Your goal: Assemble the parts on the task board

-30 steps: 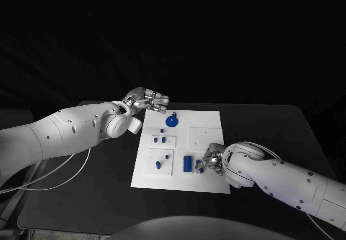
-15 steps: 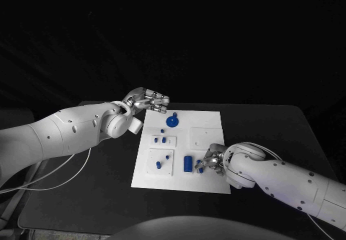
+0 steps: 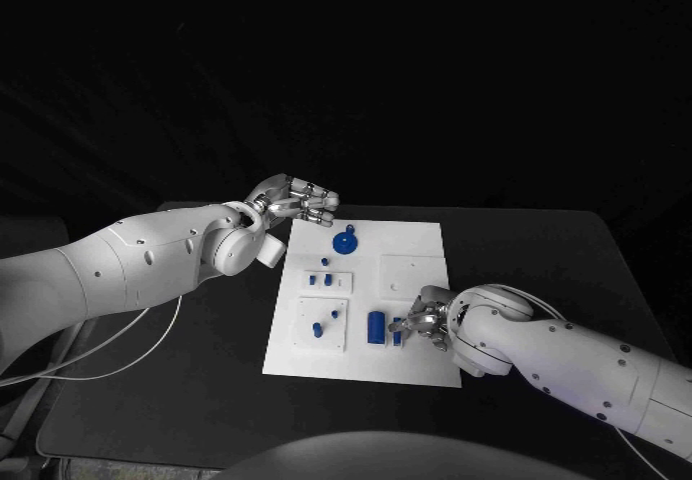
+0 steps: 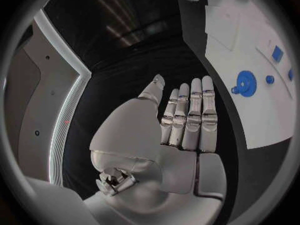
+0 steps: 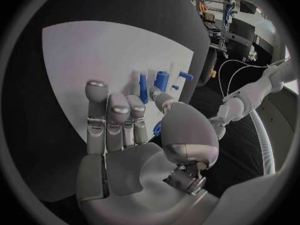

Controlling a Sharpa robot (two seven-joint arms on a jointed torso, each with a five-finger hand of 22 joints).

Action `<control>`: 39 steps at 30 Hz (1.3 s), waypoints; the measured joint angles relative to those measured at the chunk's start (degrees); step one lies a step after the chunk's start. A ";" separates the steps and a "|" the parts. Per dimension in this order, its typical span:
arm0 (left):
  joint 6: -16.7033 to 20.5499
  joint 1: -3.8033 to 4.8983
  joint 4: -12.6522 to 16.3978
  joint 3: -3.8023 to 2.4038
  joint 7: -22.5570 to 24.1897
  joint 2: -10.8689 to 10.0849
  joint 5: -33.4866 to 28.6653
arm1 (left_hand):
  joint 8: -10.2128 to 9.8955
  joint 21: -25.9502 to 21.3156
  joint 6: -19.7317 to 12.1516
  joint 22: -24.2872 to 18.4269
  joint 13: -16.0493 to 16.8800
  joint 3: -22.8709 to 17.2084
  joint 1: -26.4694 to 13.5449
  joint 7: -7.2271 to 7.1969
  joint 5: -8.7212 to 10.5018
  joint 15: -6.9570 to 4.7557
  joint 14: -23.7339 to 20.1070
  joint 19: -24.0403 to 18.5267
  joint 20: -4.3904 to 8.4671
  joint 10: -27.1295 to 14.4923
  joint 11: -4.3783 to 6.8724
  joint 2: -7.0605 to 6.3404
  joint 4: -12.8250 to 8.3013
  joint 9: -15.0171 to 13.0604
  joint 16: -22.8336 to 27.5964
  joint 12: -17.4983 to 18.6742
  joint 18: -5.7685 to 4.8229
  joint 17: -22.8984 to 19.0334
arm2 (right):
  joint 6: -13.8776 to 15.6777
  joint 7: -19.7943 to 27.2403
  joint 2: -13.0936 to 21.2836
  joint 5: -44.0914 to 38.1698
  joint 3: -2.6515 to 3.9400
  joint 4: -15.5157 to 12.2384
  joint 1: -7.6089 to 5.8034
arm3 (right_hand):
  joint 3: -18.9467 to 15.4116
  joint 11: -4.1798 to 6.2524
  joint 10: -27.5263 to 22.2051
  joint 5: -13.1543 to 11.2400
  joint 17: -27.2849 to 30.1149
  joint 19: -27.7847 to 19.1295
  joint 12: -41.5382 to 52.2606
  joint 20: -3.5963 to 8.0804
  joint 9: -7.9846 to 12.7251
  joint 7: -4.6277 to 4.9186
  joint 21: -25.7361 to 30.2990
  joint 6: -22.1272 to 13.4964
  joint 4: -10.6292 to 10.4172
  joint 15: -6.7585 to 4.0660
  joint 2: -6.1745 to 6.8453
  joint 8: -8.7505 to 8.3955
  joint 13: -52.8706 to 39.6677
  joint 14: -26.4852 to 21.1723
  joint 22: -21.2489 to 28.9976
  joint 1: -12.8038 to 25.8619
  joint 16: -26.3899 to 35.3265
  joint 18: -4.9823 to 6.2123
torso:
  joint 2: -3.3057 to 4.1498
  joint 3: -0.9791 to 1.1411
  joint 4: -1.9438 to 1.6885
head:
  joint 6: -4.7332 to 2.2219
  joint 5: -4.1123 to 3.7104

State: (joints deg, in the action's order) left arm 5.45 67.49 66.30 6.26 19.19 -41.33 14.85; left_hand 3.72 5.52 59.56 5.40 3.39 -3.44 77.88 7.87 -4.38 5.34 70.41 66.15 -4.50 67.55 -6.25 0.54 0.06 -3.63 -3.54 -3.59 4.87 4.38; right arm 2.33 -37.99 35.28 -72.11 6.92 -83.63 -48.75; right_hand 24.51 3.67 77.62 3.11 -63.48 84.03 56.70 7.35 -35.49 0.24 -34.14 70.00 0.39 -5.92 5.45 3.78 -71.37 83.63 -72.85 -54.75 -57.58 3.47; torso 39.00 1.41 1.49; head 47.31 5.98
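black table (image 3: 173, 380) carries the task board (image 3: 418, 250); right hand (image 3: 423, 322) pinches a small blue part (image 5: 157, 129) beside the upright blue cylinder (image 3: 376, 326); left hand (image 3: 296, 200) hovers far, fingers apart, empty.

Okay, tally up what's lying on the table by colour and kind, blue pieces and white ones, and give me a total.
Blue round disc: 1
Blue cylinder: 1
Small blue pegs: 5
Blue piece beside the right hand: 1
White task board: 1
Total: 9
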 measured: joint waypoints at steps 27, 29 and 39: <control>0.01 0.00 0.12 0.01 -0.10 -0.27 0.01 | 0.00 0.00 0.00 0.01 0.00 0.00 0.00 0.00 0.00 0.00 0.00 0.00 0.00 0.00 0.00 0.00 0.00 0.00 0.00 0.00 0.00 0.00 | 4.68 6.20 4.05 0.28 -0.03 -2.23 0.22 | -2.24 -1.23 -0.22 5.45 0.18 0.00 0.35 0.00 8.75 2.13 -0.08 -4.47 3.18 0.01 0.54 -0.02 -0.25 -0.01 0.14 -5.25 0.23 -0.01 | 0.01 -0.01 -0.01 | 0.29 0.21; 0.02 0.00 0.14 0.01 -0.10 -0.32 0.02 | 0.00 0.00 0.00 -0.04 0.00 0.00 0.00 0.00 0.00 0.00 0.00 0.00 0.00 0.00 0.00 0.00 0.00 0.00 0.00 0.00 0.00 0.01 | 6.08 8.16 4.66 -0.03 -0.03 -2.47 0.23 | -2.65 -1.33 -0.12 7.31 0.18 0.01 0.68 -0.42 12.35 2.89 -0.55 -5.41 4.64 0.11 0.37 -0.02 -0.32 -0.11 0.09 -7.69 0.23 -0.01 | 0.01 -0.01 0.01 | 0.29 0.25; 0.06 0.01 0.21 0.02 -0.10 -0.47 0.02 | 0.00 0.00 0.00 -0.04 0.00 0.00 0.00 0.00 0.00 0.00 0.00 0.00 0.00 0.00 0.00 0.00 0.00 0.00 0.00 0.00 0.00 0.04 | 13.09 18.54 6.45 -5.47 0.00 -3.15 0.92 | 0.47 -2.14 -0.53 7.02 0.18 -0.20 1.43 -1.03 26.78 4.06 -1.80 -5.32 12.34 0.68 -1.73 -0.02 -0.38 -0.04 -1.21 -12.31 0.23 -0.01 | 0.00 0.05 0.04 | 0.38 0.36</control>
State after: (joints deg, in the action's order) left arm 5.50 67.49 66.51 6.28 19.09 -41.81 14.88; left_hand 3.72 5.52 59.56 5.36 3.39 -3.44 77.88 7.87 -4.38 5.34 70.41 66.15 -4.50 67.55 -6.25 0.54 0.06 -3.63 -3.54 -3.59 4.87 4.41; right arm 15.41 -19.45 41.73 -77.57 6.92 -86.78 -47.83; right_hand 24.98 1.53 77.10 10.13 -63.30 83.83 58.13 6.33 -8.70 4.30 -35.93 64.68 12.73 -5.24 3.71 3.76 -71.75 83.59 -74.05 -67.06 -57.35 3.46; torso 39.00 1.46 1.53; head 47.69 6.33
